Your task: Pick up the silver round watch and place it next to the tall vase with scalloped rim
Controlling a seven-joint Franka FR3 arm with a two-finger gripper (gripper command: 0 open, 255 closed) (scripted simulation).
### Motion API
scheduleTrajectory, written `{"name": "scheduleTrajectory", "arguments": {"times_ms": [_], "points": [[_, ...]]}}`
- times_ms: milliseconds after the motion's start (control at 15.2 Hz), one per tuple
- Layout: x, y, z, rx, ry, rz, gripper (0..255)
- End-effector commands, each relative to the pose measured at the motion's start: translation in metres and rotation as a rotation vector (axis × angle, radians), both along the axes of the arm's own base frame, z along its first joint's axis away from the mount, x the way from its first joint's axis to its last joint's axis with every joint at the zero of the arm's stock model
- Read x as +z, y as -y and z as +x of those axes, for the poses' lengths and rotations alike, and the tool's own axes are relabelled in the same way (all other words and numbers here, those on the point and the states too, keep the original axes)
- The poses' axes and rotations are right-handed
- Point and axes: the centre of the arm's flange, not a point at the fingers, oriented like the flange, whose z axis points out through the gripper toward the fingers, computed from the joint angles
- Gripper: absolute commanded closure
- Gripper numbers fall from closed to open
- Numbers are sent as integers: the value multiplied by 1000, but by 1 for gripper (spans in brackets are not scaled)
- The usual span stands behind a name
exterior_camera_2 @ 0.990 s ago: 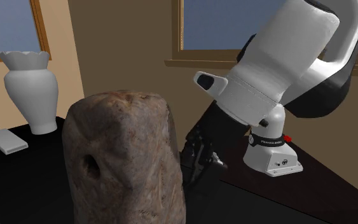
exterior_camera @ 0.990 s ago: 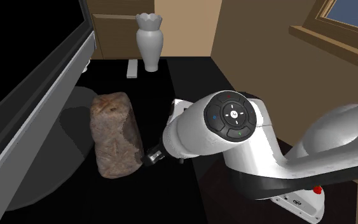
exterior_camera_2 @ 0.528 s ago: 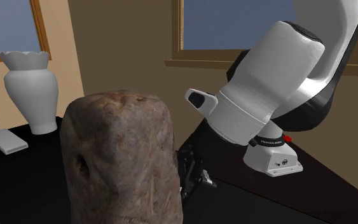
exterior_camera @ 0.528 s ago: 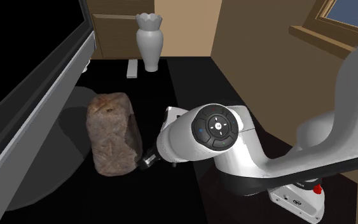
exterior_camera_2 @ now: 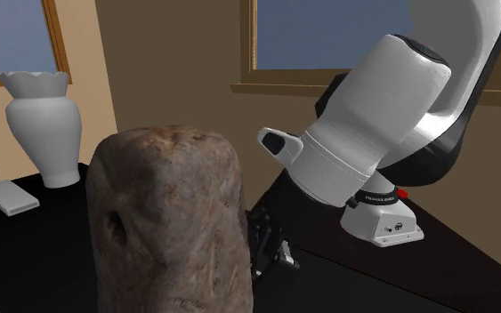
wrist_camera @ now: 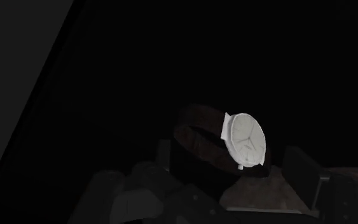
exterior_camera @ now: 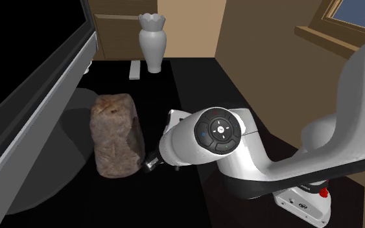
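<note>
Gripper (wrist_camera: 231,159) is sitting low over the dark tabletop (exterior_camera: 197,78), wrist pointing down. Jaws are standing wide w/ the watch (wrist_camera: 244,140) lying between the fingers (wrist_camera: 298,172). Can't tell if either finger is touching the strap, so not calling it held.

Watch is resting on the tabletop: round pale-silver face, crown on the rim, dark brown strap looping behind it.

Arm (exterior_camera: 213,133) is bending down just beside a rough brown block (exterior_camera: 115,135), on the shoulder view's right of it. In the second ext. view the black hand is sitting right next to the block's lower edge.

Vase (exterior_camera: 153,42), white w/ scalloped rim, is standing upright at the far end of the tabletop, well apart from the gripper and watch. A flat white slab (exterior_camera: 134,68) is lying just beside the vase base.

Stand (exterior_camera_2: 382,218) is sitting behind the arm, w/ a window (exterior_camera_2: 328,36) showing above it.
</note>
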Motion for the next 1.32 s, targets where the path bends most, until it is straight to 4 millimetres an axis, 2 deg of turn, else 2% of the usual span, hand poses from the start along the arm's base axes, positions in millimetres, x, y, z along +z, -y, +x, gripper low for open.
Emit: {"name": "scheduleTrajectory", "arguments": {"times_ms": [0, 528, 594, 924, 990, 1254], "points": [[-1, 3, 2, -10, -4, -5, 255], [-3, 2, 1, -10, -4, -5, 255], [-3, 2, 1, -10, -4, -5, 0], [34, -45, -30, -255, -126, -173, 0], [36, -47, -31, -267, -132, -181, 0], [17, -40, -23, -267, -132, -181, 0]]}}
